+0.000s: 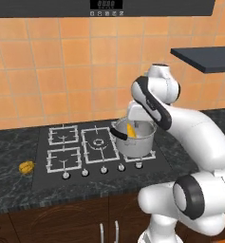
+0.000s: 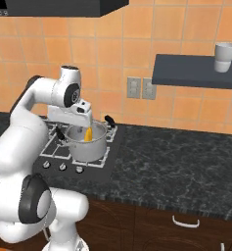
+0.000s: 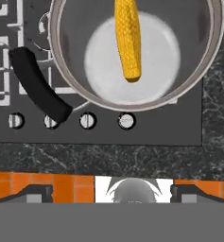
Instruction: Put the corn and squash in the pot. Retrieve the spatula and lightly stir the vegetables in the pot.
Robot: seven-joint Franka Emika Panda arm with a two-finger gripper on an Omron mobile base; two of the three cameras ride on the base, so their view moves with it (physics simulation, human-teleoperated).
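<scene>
Corn point(image 3: 127, 40) over the pot point(image 1: 135, 142), maybe just let go (cannot tell how wide the pincer point(image 1: 133, 124) is, or if it holds anything). Best to lift straight up slowly. Squash point(image 1: 26, 167) next, on the table point(image 1: 9, 190), left of the stove point(image 1: 80, 152).

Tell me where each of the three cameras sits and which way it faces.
Left base view: behind the arm on its left, facing the stove and tiled wall; the arm rises at lower right.
Right base view: behind on its right, facing the counter and shelf; the arm rises at lower left.
Hand view: on the hand, looking down into the pot.
All share the pot and corn.
</scene>
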